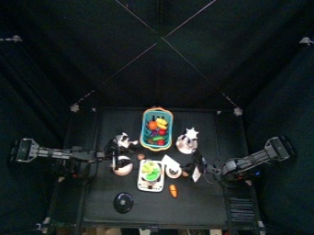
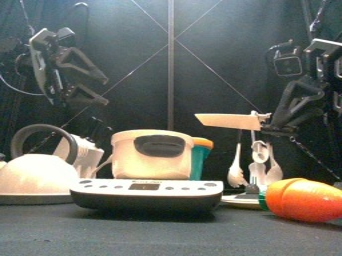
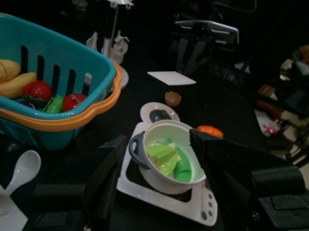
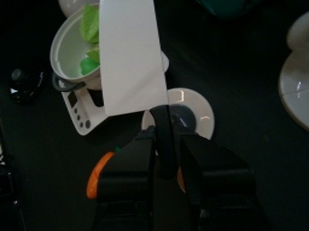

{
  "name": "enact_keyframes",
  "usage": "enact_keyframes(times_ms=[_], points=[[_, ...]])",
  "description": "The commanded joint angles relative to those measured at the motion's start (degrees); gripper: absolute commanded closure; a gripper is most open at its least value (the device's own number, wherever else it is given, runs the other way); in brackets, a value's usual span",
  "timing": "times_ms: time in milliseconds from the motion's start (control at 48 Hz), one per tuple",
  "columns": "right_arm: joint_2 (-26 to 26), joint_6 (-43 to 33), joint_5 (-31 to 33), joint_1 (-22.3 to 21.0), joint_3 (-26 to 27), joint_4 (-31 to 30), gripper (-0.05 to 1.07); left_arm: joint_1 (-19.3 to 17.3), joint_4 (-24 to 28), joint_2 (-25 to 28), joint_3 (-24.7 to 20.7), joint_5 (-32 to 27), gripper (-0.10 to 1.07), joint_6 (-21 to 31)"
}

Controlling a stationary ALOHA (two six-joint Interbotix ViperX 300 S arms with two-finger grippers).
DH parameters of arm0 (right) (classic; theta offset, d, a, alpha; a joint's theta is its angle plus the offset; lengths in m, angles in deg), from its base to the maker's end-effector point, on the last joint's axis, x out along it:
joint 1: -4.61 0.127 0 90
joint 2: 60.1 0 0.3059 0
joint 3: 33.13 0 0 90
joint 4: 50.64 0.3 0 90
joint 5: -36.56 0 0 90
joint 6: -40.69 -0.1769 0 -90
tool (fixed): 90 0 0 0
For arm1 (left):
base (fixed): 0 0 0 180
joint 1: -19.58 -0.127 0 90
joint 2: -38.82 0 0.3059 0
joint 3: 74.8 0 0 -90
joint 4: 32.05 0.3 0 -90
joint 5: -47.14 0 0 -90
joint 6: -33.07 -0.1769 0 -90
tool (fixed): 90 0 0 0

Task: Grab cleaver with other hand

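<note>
Nearest my front camera sits a flat white-topped toy cooker (image 2: 144,194) with a pale, open mug-shaped bowl (image 2: 158,153) on it, and an orange toy carrot (image 2: 307,199) lies at the table's front right. Behind them, on the right, I see the toy cleaver with its broad white blade and dark handle (image 2: 230,120) held up off the table, well above the cooker. Its long axis runs level across my view: the blade points toward the table's middle and the left arm, and the handle end sits in the right gripper (image 2: 271,127).

In the right wrist view the two black jaws stand partly closed and pinch the cleaver's handle (image 4: 161,117) between them, with the blade reaching straight away from the gripper (image 4: 163,149) over the white bowl of green pieces (image 4: 79,54).

The left gripper (image 2: 64,92) hangs high on the left, well apart from the cleaver, its jaws spread wide and holding nothing. Its wrist camera looks down on the bowl (image 3: 169,158), the white cooker top (image 3: 182,200) and a teal basket with an orange rim holding toy fruit (image 3: 54,77).

From above, the basket (image 1: 157,128) sits at the table's middle, and a white kettle (image 2: 38,170) stands at the left.
</note>
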Motion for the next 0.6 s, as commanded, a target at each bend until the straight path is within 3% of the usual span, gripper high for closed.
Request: enact_keyframes(times_ms=[0,146,333,438,583], points=[[0.53,7.56,-0.44,-0.62,3.69,2.37,0.54,1.85,-0.79,1.93,-3.08,0.44,0.05,-0.09],[0.97,23.99,-3.6,-2.02,8.61,8.7,0.54,3.78,-0.88,5.71,-6.94,0.26,0.04,-0.09],[0.62,44.91,-13.8,-2.02,13.97,18.19,0.54,3.96,-2.99,7.65,-10.37,1.05,0.04,0.35],[0.35,49.75,-15.21,-1.85,15.82,20.48,0.54,3.96,-6.68,8.79,-11.51,2.29,0.04,0.7],[-0.62,50.36,-15.21,-1.76,16.88,16.96,0.54,3.96,-10.46,12.04,-12.74,4.31,0.04,0.62]])
